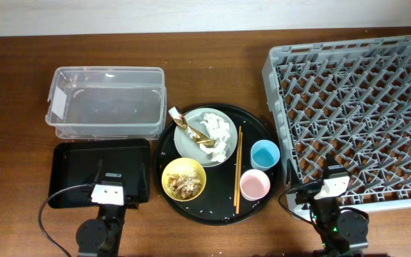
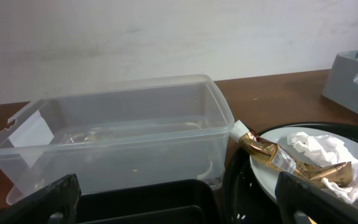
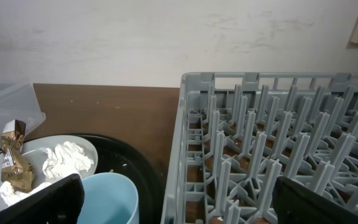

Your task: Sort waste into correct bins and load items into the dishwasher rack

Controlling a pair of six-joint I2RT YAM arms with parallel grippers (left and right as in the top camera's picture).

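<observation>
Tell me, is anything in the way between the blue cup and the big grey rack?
No, nothing stands between them. The light blue cup sits at the round black tray's right edge, right beside the dishwasher rack's left wall. It would only need lifting over that wall. The pink cup is off to one side.

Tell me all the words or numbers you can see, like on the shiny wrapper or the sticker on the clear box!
Nothing here can be read.
Wrapper: it has a pale patch that may hold print, too small and blurred to read.
Sticker on the clear box: it looks plain white, and no words show.
Dish rack and blue cup: no writing shows on them.
</observation>
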